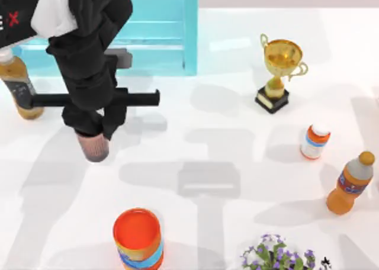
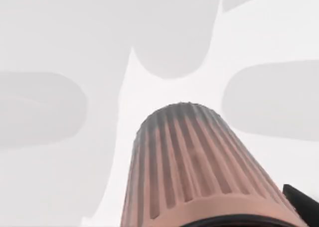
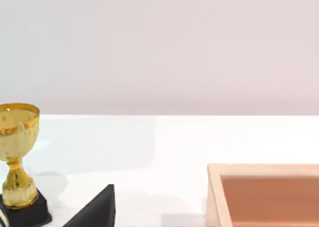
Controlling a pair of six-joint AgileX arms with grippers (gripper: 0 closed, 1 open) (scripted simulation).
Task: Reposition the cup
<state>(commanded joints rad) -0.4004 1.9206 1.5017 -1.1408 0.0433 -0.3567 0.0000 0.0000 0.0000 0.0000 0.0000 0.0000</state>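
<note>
From above, the left gripper (image 1: 95, 132) sits at the table's left side, closed on the cup (image 1: 93, 147), whose ribbed pinkish wall pokes out below the black fingers. The table (image 1: 237, 181) is white. Behind the arm stands a blue box (image 1: 163, 27). A brown bottle (image 1: 18, 83) is at the far left edge. At the right are a gold trophy (image 1: 279, 71), a small white bottle (image 1: 314, 141) with an orange band, and an orange bottle (image 1: 350, 184) near the right edge. An orange can (image 1: 138, 238) stands at the front, well apart from the cup, with purple flowers (image 1: 278, 258) to its right.

In the left wrist view, the cup (image 2: 194, 172) runs away from the camera, base outward, above the white tabletop.

In the right wrist view, the trophy (image 3: 17, 162) stands on its black base, and a pinkish tray (image 3: 264, 194) lies on the table. Whether the right gripper is open or closed cannot be told.
</note>
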